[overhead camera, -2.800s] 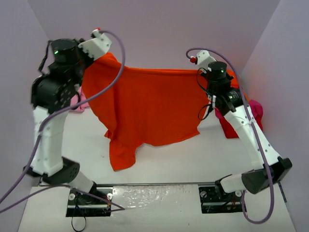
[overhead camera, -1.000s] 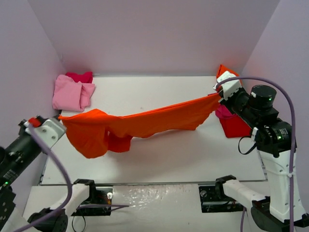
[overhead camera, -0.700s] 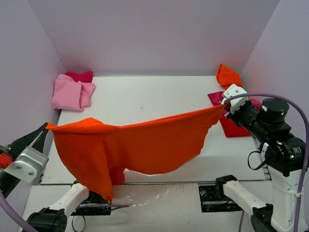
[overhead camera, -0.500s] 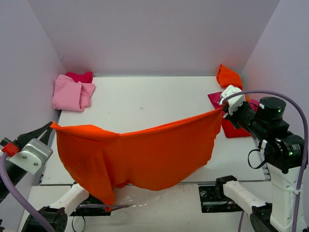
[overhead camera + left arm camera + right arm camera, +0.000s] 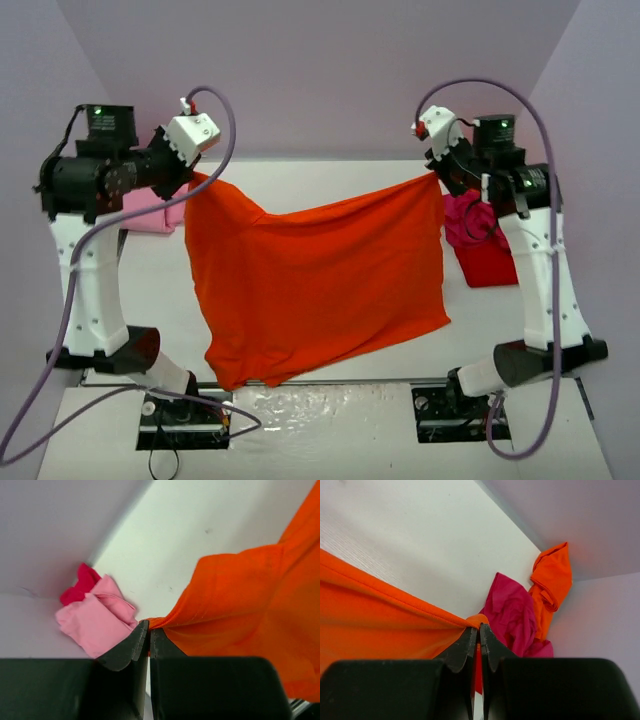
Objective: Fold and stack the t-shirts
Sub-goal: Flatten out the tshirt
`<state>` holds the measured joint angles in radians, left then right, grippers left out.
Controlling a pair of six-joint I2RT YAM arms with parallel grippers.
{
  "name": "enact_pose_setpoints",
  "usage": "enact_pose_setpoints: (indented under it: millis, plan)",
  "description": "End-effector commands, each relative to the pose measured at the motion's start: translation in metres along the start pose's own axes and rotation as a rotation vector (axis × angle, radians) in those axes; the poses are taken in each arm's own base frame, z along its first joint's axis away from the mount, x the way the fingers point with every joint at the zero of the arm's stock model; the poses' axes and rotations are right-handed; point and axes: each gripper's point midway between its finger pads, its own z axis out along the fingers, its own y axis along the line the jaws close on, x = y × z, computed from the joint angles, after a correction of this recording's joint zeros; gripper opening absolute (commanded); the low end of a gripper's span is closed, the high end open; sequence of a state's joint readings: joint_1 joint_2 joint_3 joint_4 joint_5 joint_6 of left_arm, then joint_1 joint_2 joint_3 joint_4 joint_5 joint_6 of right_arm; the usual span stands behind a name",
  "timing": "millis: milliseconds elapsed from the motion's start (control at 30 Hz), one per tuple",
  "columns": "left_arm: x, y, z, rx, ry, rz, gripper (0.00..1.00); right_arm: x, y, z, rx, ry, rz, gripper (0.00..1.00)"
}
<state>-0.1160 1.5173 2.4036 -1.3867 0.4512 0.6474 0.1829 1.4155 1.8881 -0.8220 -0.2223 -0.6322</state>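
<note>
While both jaws pinch its corners, orange t-shirt (image 5: 320, 280) spread, hem near table (image 5: 480, 320) edge

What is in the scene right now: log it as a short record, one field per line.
held item: orange t-shirt, hanging spread between both arms over the table
left jaws: shut on one top corner of it
right jaws: shut on the other top corner
far left corner: light pink t-shirt, roughly folded, with a crimson t-shirt behind it
far right corner: loose pile of a magenta t-shirt, a second orange t-shirt and a red t-shirt
</note>
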Motion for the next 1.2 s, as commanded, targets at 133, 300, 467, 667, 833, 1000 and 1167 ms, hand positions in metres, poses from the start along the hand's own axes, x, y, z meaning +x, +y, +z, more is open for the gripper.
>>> enact_pose_setpoints:
  millis: [133,300,467,667,833,1000,1167]
  plan:
    - [0.056,0.018,0.101,0.111,0.194,-0.021,0.0,0.051,-0.021,0.161,0.041,0.215,-0.037,0.0]
    - [0.087,0.039,0.165,0.156,0.291,-0.041,0.0,0.102,-0.022,0.264,0.041,0.382,-0.079,0.0]
    - [0.108,0.078,0.228,0.028,0.335,-0.057,0.0,0.101,-0.049,0.313,0.159,0.374,-0.071,0.0]
    - [0.14,0.099,0.275,-0.063,0.444,-0.021,0.0,0.109,-0.053,0.347,0.22,0.364,-0.08,0.0]
    - [0.163,0.127,0.283,-0.192,0.577,0.092,0.0,0.089,-0.073,0.355,0.341,0.288,-0.088,0.0]
    - [0.165,0.152,0.278,-0.311,0.612,0.121,0.0,0.08,-0.091,0.361,0.453,0.241,-0.115,0.0]
    - [0.147,0.161,0.278,-0.387,0.568,0.117,0.0,0.082,-0.08,0.369,0.418,0.234,-0.125,0.0]
